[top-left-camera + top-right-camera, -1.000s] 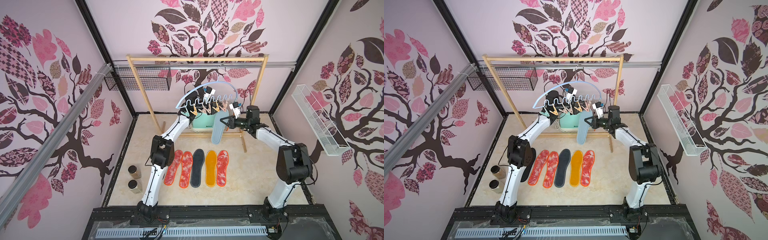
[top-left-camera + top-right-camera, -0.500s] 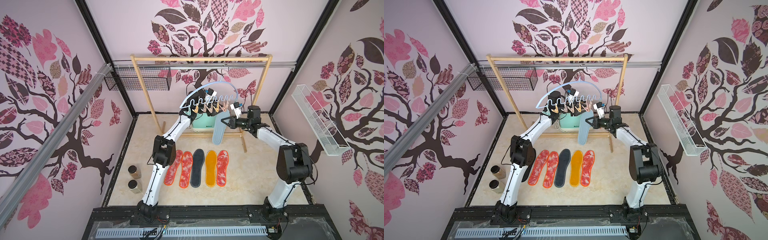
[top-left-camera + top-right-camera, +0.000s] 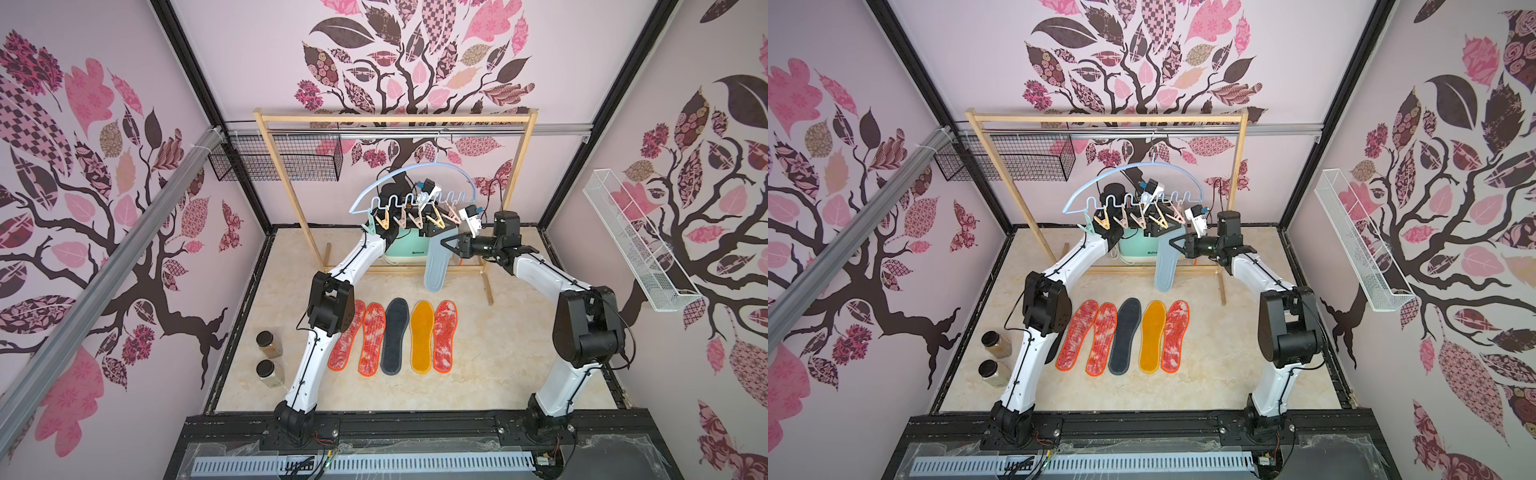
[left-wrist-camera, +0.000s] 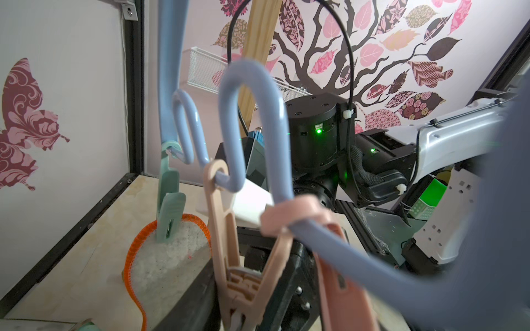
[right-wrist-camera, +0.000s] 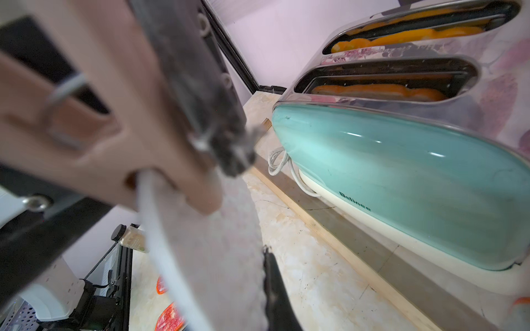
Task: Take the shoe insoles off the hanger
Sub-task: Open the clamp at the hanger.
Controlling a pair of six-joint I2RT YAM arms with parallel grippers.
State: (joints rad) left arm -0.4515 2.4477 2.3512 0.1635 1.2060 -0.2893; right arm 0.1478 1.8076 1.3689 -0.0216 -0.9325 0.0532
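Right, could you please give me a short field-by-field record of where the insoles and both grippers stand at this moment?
hanger: pale blue hanger, hooked on the metal rail
on hanger: pale blue-grey insole under a beige clothespin; red-white insole under a teal clothespin
floor row: two red mottled insoles, dark grey insole, mustard yellow insole, last red mottled insole
right gripper: shut on the pale blue-grey insole
left gripper: closing on that beige clothespin
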